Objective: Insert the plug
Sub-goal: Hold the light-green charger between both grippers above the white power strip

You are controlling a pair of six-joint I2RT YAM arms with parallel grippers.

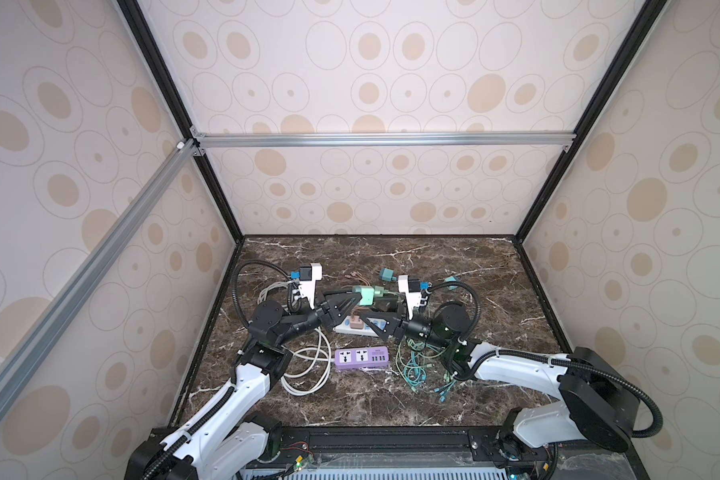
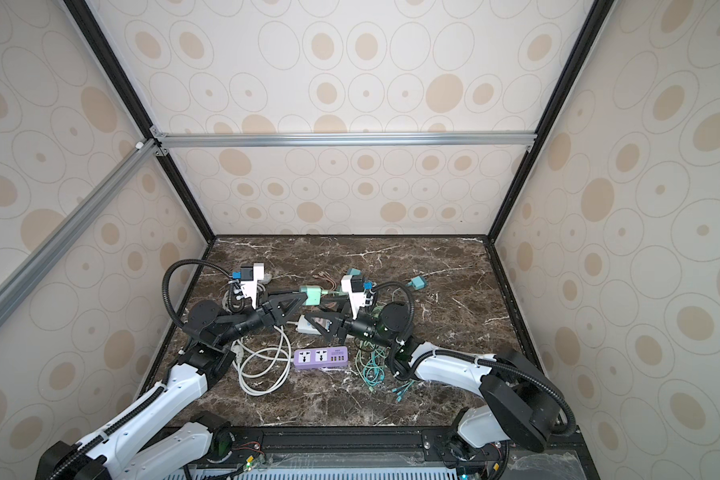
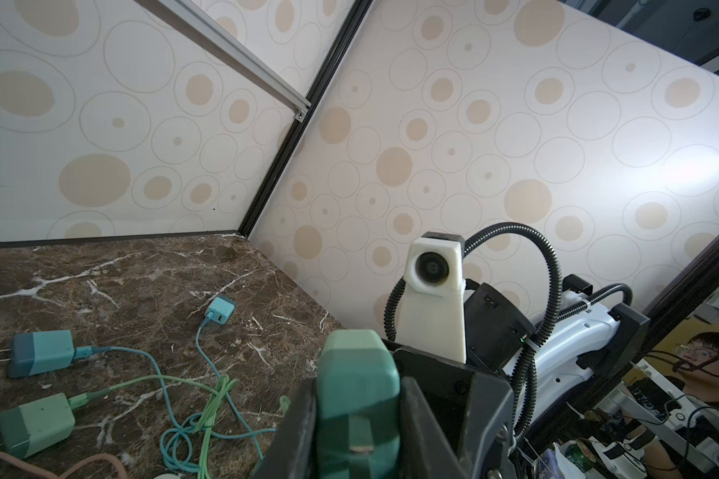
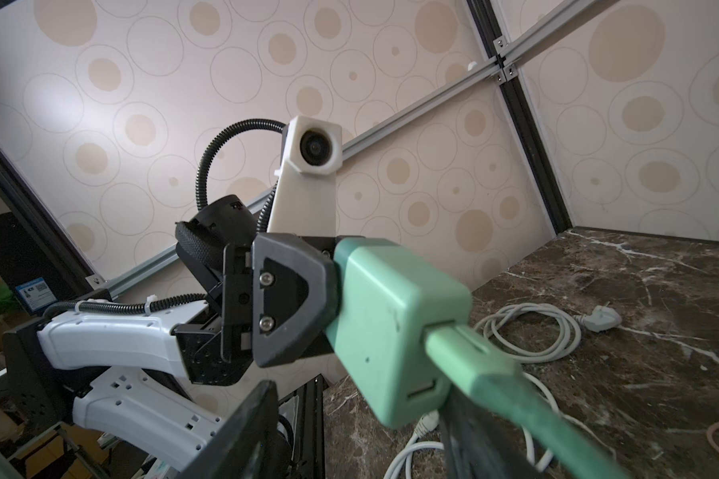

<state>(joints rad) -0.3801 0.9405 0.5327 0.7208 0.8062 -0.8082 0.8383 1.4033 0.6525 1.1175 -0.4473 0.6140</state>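
Green charger (image 3: 349, 352) is clamped in the left tool (image 3: 358, 383) while the right tool (image 4: 355, 410), partly open, grip unclear, is at its body, which probably needs a straight push next.

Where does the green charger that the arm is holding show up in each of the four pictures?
In a top view: charger, mid-table, above the white strip.
In a top view, same spot.
Left wrist: bottom centre, between the black fingers.
Right wrist: centre, large, with a green cable plugged in.
Shared landmark: the left gripper clamped on it, seen in all four.
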